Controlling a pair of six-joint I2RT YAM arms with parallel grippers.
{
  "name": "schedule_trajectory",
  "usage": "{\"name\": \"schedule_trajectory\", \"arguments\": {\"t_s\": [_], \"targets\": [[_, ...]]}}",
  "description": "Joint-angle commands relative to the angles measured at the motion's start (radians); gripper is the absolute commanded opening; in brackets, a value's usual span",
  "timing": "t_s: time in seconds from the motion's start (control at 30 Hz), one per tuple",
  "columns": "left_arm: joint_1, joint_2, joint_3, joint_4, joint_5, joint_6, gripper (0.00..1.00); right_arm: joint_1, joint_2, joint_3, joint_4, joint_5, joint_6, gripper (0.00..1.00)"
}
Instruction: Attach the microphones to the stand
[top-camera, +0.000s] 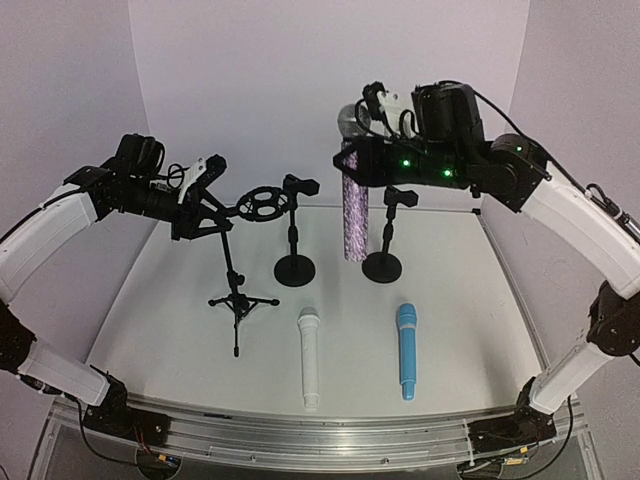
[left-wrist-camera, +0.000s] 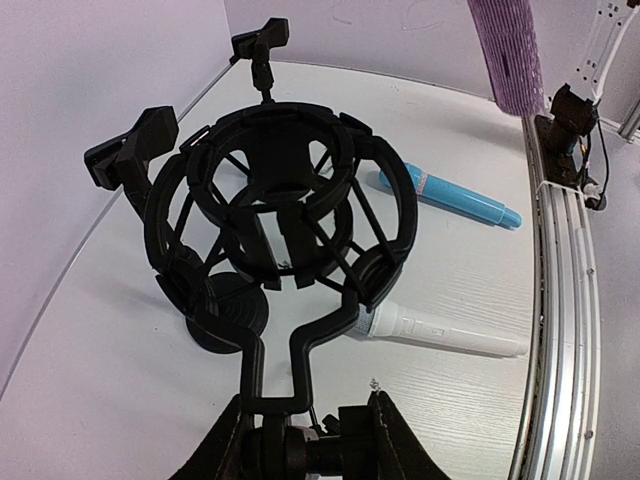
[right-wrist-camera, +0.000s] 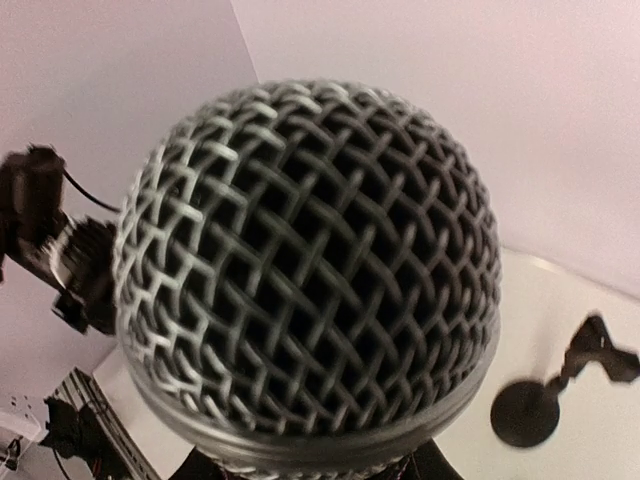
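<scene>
Nothing fancy here: a white table (top-camera: 470, 300) is boxed in by plain pale walls (top-camera: 300, 80) behind and beside it, and an aluminium rail (top-camera: 320, 440) is laid along the table's near edge.

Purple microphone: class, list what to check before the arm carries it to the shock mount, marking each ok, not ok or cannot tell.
1. Right jaws shut on purple microphone: ok.
2. Its mesh head up, body upright: ok.
3. Left jaws hold shock mount stem: ok.
4. Mount ring empty: ok.
5. Microphone over mount: not ok, it is by the round-base stands.
</scene>
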Motion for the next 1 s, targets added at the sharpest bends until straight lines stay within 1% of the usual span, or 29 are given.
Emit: {"name": "schedule_trajectory", "arguments": {"t_s": [0.0, 0.03, 0.1, 0.27, 0.37, 0.43, 0.6, 0.77, 0.97], "targets": [[0.002, -0.027, -0.001, 0.013, 0.042, 0.007, 0.00, 0.004, 0.041, 0.029, 0.471, -0.047, -0.217, 0.00], [0.002, -0.026, 0.000, 0.014, 0.044, 0.003, 0.00, 0.004, 0.057, 0.042, 0.562, -0.074, -0.240, 0.00], [0.002, -0.023, 0.002, 0.014, 0.045, -0.004, 0.00, 0.006, 0.116, 0.088, 0.672, -0.132, -0.271, 0.00], [0.002, -0.025, -0.001, 0.017, 0.045, -0.015, 0.00, 0.018, 0.289, 0.283, 0.806, -0.241, -0.346, 0.00], [0.002, -0.028, -0.006, 0.022, 0.041, -0.020, 0.00, 0.021, 0.367, 0.411, 0.810, -0.285, -0.364, 0.00], [0.002, -0.030, -0.007, 0.026, 0.041, -0.023, 0.00, 0.022, 0.395, 0.446, 0.810, -0.288, -0.374, 0.00], [0.002, -0.029, -0.007, 0.035, 0.046, -0.028, 0.00, 0.024, 0.397, 0.427, 0.802, -0.266, -0.354, 0.00], [0.002, -0.031, -0.011, 0.039, 0.047, -0.025, 0.00, 0.027, 0.394, 0.398, 0.730, -0.200, -0.363, 0.00], [0.001, -0.029, -0.013, 0.050, 0.049, -0.027, 0.00, 0.027, 0.394, 0.373, 0.655, -0.160, -0.339, 0.00]]}}
